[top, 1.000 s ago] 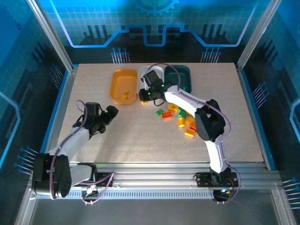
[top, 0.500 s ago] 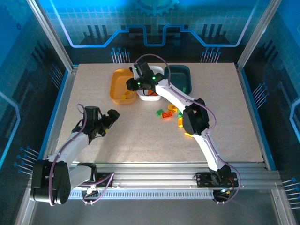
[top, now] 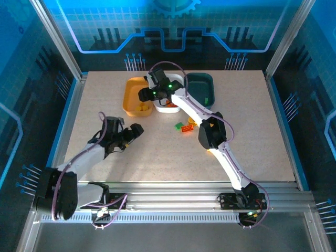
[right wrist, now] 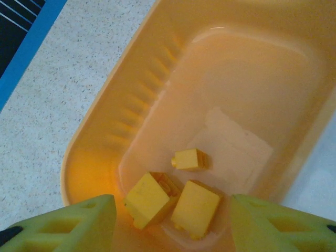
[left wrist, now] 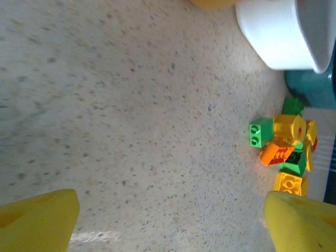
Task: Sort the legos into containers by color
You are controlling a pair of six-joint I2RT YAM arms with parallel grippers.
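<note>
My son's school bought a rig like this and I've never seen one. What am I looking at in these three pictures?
A left arm and a right arm are bolted to the table. One picture looks down on both; the other two come from a camera on each wrist, so the yellow fingers at the bottom are that arm's end effector. The left end effector hangs open over bare table, loose legos ahead. The right end effector is open above the orange-yellow tray, where three yellow bricks lie. A white tray and a teal tray stand alongside. Nothing is held.
</note>
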